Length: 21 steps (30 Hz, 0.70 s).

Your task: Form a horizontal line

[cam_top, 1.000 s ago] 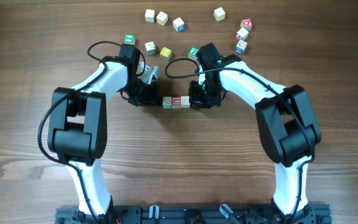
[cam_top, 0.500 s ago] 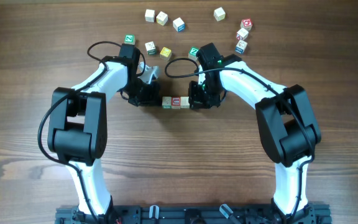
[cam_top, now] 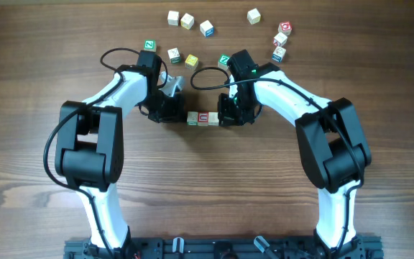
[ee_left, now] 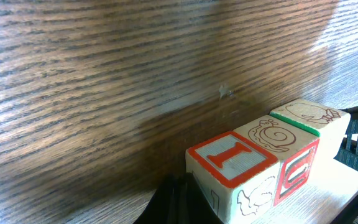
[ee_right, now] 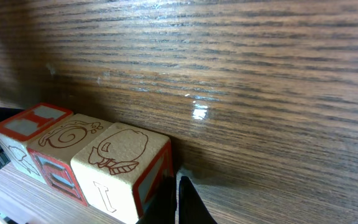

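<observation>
Overhead: we find the horizontal line (cam_top: 203, 118) at frame centre, the left gripper (cam_top: 180, 115) at its left end and the right gripper (cam_top: 223, 118) at its right end. Left wrist: its fingers (ee_left: 166, 202), lower centre, read as pressed together beside the row. Right wrist: its fingers (ee_right: 188, 199) likewise. We advise light, equal inward pressure along the row's axis, without buckling it.

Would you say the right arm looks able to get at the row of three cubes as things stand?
Likely yes: the right gripper sits at the near end of the row, with nothing visible between them.
</observation>
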Available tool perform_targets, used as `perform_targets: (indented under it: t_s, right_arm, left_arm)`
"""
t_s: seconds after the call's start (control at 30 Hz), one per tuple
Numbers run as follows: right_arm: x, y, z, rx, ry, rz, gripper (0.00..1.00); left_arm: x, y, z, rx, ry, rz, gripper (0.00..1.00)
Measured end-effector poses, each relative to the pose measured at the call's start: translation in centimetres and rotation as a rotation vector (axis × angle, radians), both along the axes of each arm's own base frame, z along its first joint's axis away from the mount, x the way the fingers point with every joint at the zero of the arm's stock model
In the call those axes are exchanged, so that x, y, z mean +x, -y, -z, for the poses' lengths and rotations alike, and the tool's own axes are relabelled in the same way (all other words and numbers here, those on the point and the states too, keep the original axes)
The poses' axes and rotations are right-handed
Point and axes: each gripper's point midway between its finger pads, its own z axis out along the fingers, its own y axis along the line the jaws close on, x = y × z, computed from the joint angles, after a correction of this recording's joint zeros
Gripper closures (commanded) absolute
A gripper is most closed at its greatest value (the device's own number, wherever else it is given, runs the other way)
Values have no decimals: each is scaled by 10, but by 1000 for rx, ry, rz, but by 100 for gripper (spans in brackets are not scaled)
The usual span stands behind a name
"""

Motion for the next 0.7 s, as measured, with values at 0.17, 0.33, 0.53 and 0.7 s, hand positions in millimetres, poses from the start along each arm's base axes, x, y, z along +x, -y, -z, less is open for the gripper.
perform_targets:
  t_s: [0.17,0.33,0.53,0.7]
  right_arm:
    - [-2,3,1,-17,-7,1,95]
    - [-2,10,4,-60,-3,5,95]
    - [-1,12,5,-73,1,6,96]
    - [-4,22,5,-121,-12,10,96]
  left_arm:
    - [0,-1,0,6,0,0,96]
    - [0,-3,1,30,3,2,96]
    - [1,-7,1,54,10,2,96]
    - [4,-20,0,138,38,-3,96]
